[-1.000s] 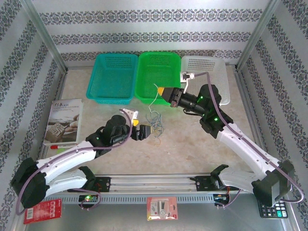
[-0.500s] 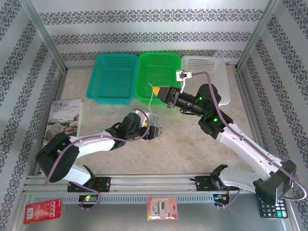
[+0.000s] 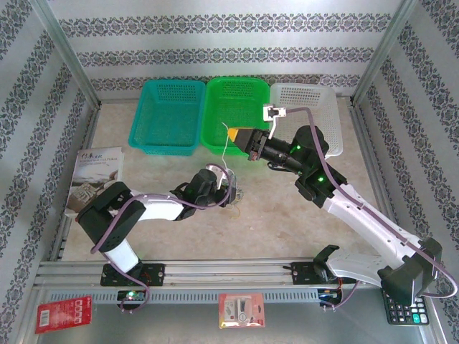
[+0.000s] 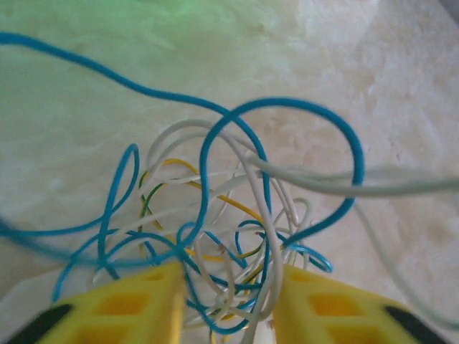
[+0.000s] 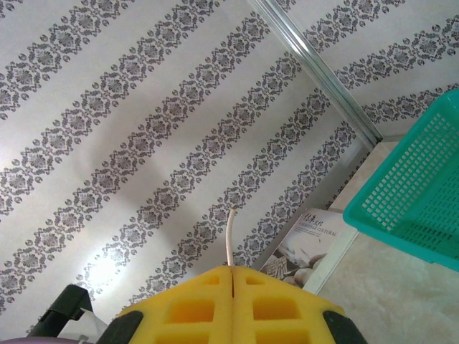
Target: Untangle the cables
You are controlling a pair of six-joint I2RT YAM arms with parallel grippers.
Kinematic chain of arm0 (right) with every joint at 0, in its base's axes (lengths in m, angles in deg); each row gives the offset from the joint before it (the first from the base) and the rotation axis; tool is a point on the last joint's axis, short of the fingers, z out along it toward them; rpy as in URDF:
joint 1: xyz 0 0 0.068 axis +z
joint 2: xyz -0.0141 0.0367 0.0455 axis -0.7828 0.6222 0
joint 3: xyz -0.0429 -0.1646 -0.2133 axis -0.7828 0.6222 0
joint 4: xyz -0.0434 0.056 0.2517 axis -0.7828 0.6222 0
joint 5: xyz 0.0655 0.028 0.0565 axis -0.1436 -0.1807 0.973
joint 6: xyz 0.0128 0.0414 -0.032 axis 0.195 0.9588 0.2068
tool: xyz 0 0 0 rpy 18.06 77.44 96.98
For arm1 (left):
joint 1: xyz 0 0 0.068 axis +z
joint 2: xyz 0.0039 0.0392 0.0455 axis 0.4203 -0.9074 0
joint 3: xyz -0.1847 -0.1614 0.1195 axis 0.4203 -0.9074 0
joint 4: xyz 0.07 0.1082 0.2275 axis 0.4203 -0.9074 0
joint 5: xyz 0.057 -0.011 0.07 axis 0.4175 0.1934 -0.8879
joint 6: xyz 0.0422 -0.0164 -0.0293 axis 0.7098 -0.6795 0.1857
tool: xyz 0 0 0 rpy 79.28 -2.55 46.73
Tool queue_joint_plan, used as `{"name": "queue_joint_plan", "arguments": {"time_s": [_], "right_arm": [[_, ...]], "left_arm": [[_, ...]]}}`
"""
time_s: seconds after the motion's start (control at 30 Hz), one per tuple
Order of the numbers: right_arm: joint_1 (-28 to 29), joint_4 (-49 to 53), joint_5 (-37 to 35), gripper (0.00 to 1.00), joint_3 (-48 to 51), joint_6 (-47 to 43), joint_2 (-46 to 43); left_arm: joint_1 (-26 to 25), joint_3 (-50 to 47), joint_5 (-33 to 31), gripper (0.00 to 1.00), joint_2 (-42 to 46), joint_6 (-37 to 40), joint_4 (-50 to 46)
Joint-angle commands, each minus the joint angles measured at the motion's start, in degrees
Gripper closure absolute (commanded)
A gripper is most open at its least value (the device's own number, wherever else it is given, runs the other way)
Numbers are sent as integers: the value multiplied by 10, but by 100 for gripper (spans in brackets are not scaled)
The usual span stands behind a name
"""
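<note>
1. Yellow pads (image 4: 136, 304) of the left gripper (image 4: 228, 308) stand a narrow way apart, astride the knot of cables (image 4: 215, 236). The knot lies on the table (image 3: 287, 215) directly under and just ahead of those fingertips. Strands run through the gap, but none is visibly pinched.
2. The right gripper (image 5: 233, 276) is clamped on a whitish cable (image 5: 230, 240), whose end pokes out just past the seam of its pads. From above, it hangs raised over the near part of the green basket (image 3: 237, 81), and the cable drops from it to the knot at the left gripper.
3. The step in hand appears to be pinning the knot while the whitish cable is drawn free. To do this well, the left gripper should close on the body of the knot and leave the strand being pulled outside its pads.
4. A blue cable (image 4: 301, 107) makes a wide loop ahead of the left fingertips, and a whitish strand crosses it off to their right. A quick pull would likely cinch that loop, so the right gripper should draw slowly, away from the left one.
5. A yellow cable (image 4: 179, 163) sits deeper in the knot, just ahead of the left-hand pad, and is best left alone for now.
6. The wires are thin and slippery. If the left grip is loose, the whole knot will probably lift instead of opening.
</note>
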Motion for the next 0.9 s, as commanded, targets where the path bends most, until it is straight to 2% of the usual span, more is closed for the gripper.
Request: {"name": "queue_joint_plan", "arguments": {"time_s": [0.0,0.07,0.13,0.73,0.87], "right_arm": [[3,-15,-9,100,-34,-6,-15],[-1,-14,-10,100,-48,-5,-15],[-10,-14,-8,100,-61,0,-13],[-191,-67,14,100,-220,121,29],[-216,-81,15,100,-256,147,46]], "left_arm": [[6,15,12,82,-14,-7,43],[7,11,14,93,-13,-9,44],[7,6,16,100,-7,-9,39],[9,-60,15,100,62,-22,-22],[9,-75,7,100,66,-34,-26]]}}
